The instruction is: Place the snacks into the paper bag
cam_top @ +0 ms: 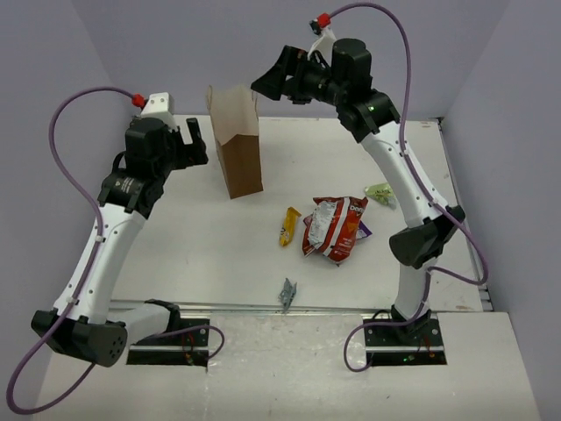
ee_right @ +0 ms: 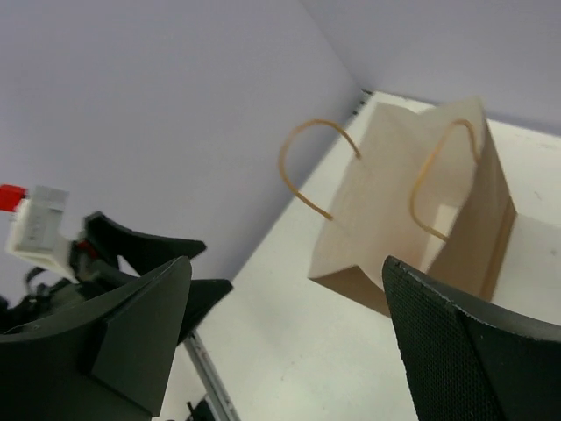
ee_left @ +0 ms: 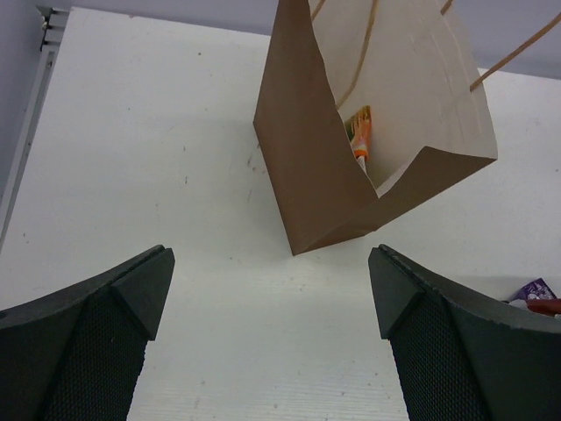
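The brown paper bag [cam_top: 237, 145] stands upright at the back of the table, mouth open. In the left wrist view the bag [ee_left: 307, 167] holds an orange packet [ee_left: 362, 136] inside. The red-and-white chip bag [cam_top: 335, 226] lies mid-table, with the purple packet [cam_top: 363, 230] partly under its right edge. The slim yellow bar [cam_top: 289, 225] lies just left of it. The pale green packet [cam_top: 380, 193] lies farther right. My left gripper [cam_top: 195, 132] is open and empty, left of the bag. My right gripper [cam_top: 272, 79] is open and empty, above and right of the bag's mouth.
A small grey foil scrap [cam_top: 287, 294] lies near the table's front edge. Purple walls close in the back and sides. A metal rail [cam_top: 263, 307] runs along the front edge. The bag's loop handles [ee_right: 320, 167] stick up.
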`<state>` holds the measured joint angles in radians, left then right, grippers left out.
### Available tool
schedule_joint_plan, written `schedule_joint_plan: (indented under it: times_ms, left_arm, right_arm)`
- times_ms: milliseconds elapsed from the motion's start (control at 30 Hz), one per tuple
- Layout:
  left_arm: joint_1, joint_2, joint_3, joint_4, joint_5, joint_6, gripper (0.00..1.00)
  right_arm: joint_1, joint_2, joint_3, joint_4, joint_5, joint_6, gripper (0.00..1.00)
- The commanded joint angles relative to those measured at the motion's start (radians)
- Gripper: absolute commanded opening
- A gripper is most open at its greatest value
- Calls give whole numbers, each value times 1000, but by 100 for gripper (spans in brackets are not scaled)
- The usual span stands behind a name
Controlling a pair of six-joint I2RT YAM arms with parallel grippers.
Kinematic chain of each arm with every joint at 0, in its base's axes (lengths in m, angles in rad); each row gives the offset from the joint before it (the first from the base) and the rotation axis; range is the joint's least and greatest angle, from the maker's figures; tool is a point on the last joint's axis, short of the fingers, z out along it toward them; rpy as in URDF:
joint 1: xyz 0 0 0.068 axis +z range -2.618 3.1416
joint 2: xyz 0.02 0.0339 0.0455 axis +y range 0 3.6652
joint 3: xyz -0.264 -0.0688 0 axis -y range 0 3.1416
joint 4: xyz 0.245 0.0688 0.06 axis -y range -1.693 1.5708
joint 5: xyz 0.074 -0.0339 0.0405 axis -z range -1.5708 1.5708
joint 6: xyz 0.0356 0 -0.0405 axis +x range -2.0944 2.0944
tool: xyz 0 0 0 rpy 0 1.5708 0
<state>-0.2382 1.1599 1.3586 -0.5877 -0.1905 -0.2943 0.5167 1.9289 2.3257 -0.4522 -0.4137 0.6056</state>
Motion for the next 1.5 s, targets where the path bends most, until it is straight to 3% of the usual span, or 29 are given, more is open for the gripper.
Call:
schedule_joint_plan:
  times_ms: [0,467,600,967,1067,1167,1200,1267,1300,1400,1467]
  left_arm:
    - [-4,50,57,61,-21,-26,100]
    - [-4,382,292,167,-17,-109,98]
    - [-4,486,370,169,-72,-94,97]
    - [-4,551,364,155,-90,-109,89]
    - [-3,543,352,155,-83,-108,82]
    - [-4,528,323,160,-63,-112,71]
    - [-4,526,310,160,-53,-112,59]
    - [-4,526,304,158,-53,-115,43]
    - [-4,524,297,160,-52,-118,28]
    - [-3,528,286,161,-30,-141,4]
    - [-4,534,283,167,-10,-152,0]
  right_arm:
    - [6,70,2,-151,107,-69,92]
    - [14,192,18,-171,202,-104,88]
    - [14,238,50,-168,202,-99,84]
    - [42,306,121,-157,222,-99,78]
    - [62,324,146,-148,230,-101,74]
    - [68,337,156,-149,240,-99,59]
    - [68,337,156,-154,245,-99,45]
    - [68,337,156,-157,248,-99,35]
    - [68,335,156,-158,248,-101,22]
    - [68,320,143,-170,263,-104,4]
    - [68,308,135,-177,273,-107,0]
